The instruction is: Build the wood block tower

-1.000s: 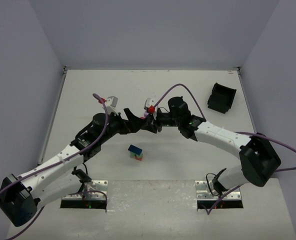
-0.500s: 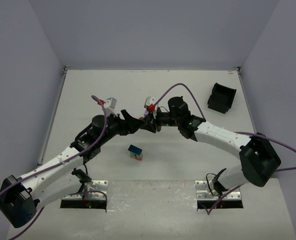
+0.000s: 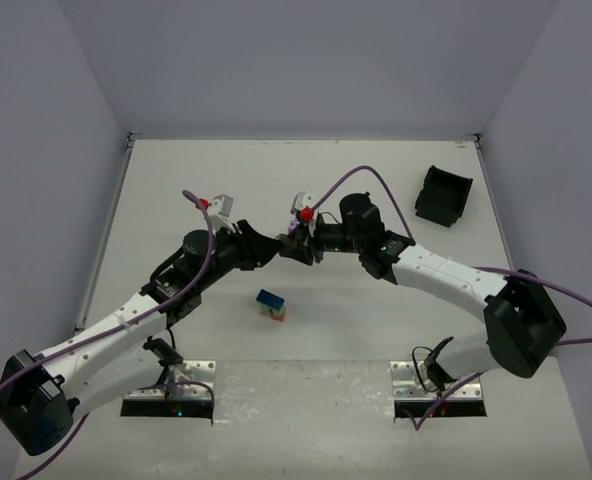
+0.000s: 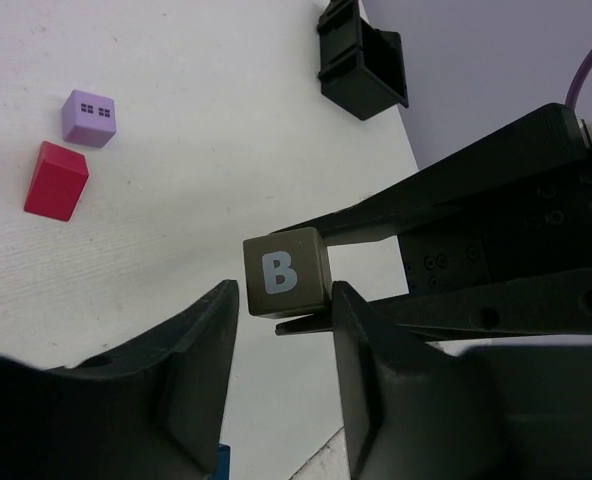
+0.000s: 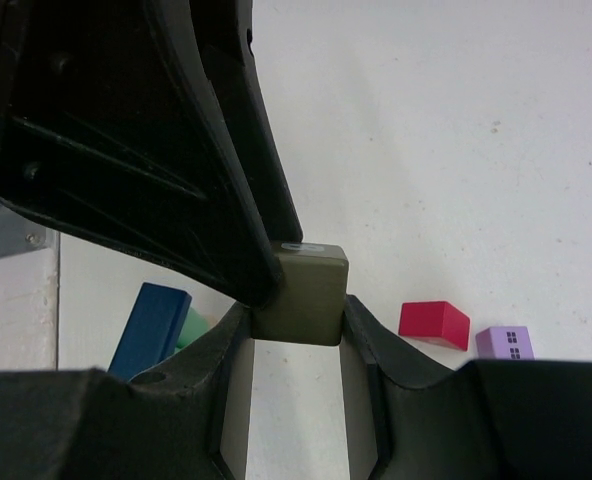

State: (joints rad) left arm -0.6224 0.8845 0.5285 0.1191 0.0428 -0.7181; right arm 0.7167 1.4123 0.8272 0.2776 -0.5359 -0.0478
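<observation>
Olive block (image 4: 284,273), lettered B: hand-over between the arms, held aloft over the middle of the bench (image 3: 376,190).
Right gripper (image 5: 296,325) is clamped on it; left gripper (image 4: 284,305) flanks its free sides, pinch not confirmable. Low tower (image 3: 271,305) stands nearer the front edge. Next, by my reckoning: left firms up, right releases, then carry and set square on top.

Blue block (image 5: 154,328) partly hidden (lower end)
</observation>
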